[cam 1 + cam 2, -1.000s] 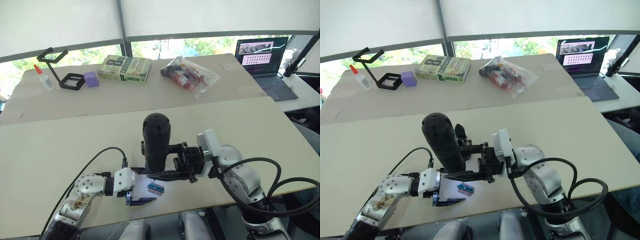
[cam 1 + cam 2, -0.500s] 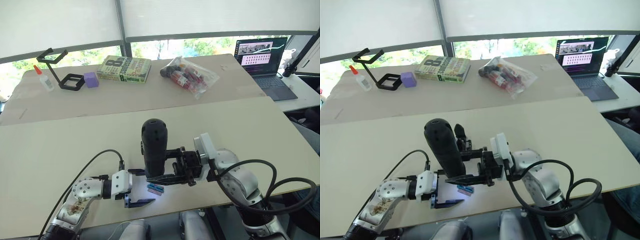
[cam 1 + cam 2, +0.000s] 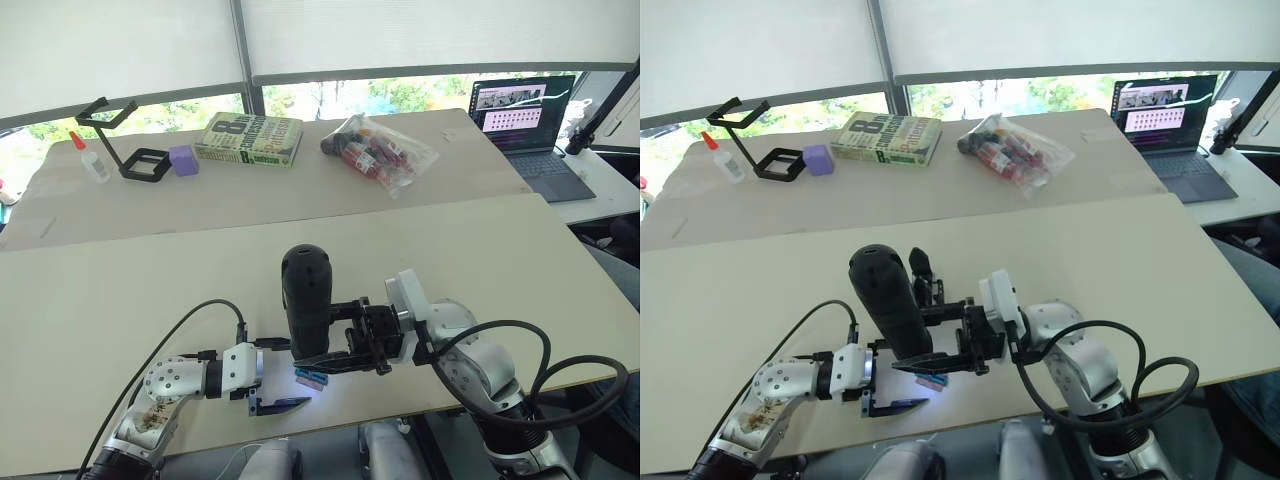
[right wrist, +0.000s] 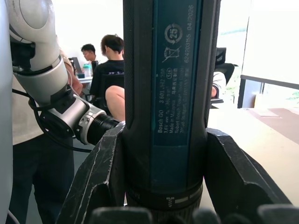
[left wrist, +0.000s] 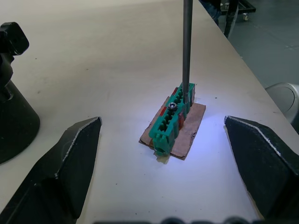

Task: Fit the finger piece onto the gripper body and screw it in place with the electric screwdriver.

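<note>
screwdriver upright over a green block, near table edge.
right gripper [image 3: 335, 345] clamped on the screwdriver [image 3: 307, 300], held upright, its thin metal bit [image 5: 187, 44] touching the green and red block [image 5: 172, 119] on a brown card [image 5: 186, 133]. left gripper [image 5: 163, 154] spread wide, one finger on each side of the block, apart from it. gripper body [image 3: 923, 275] stands just behind the screwdriver. book [image 3: 249, 138], bag [image 3: 378, 148], laptop [image 3: 525, 120] on the far table.

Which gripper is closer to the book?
The right. It holds the screwdriver upright over the block; the left gripper sits open at the near edge, farther from the book.
</note>
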Robot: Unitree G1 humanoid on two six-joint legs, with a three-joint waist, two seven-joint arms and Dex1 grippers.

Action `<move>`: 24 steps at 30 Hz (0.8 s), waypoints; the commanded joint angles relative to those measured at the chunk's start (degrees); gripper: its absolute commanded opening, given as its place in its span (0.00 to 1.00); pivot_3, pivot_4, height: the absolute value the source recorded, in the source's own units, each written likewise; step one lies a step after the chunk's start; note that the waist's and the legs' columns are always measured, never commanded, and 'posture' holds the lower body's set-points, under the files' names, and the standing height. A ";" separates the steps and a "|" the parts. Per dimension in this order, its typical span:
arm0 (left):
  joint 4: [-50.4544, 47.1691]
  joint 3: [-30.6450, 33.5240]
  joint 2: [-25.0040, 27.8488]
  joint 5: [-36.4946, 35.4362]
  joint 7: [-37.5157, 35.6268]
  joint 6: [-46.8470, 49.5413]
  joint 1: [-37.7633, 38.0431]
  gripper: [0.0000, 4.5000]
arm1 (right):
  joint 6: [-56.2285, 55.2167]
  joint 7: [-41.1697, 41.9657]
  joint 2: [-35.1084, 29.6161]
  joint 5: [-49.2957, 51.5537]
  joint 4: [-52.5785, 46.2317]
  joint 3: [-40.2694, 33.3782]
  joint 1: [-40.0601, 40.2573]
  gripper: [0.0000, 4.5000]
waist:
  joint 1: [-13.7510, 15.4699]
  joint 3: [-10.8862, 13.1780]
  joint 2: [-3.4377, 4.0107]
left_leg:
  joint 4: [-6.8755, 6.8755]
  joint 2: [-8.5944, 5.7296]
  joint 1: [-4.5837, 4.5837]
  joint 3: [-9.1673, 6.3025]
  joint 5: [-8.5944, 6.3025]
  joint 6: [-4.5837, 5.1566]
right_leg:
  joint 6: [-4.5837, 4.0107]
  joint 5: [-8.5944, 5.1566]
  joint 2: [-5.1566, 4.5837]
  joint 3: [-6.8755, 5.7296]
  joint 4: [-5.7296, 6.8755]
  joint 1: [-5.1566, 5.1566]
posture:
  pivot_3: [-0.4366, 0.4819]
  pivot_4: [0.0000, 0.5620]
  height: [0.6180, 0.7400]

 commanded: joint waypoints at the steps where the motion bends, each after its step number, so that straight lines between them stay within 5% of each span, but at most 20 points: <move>1: 3.26 -1.86 -0.20 2.09 0.04 -0.10 1.12 0.99 | -0.69 -0.16 0.73 2.42 -2.32 -1.24 -1.72 0.43 | 0.00 -0.01 0.02 | 0.00 0.00 0.00 0.00 0.00 0.00 | 0.00 0.00 0.00 0.00 0.00 0.00 | 0.48 0.27 1.00; 24: 4.45 -2.75 -1.02 2.49 0.31 -0.36 1.26 0.99 | -1.45 -1.04 0.39 0.98 -0.76 -0.82 -2.39 0.43 | 0.08 -0.24 0.30 | 0.00 -0.01 0.05 0.00 -0.03 0.06 | 0.00 0.00 -0.01 0.01 0.00 0.07 | 0.48 0.27 1.00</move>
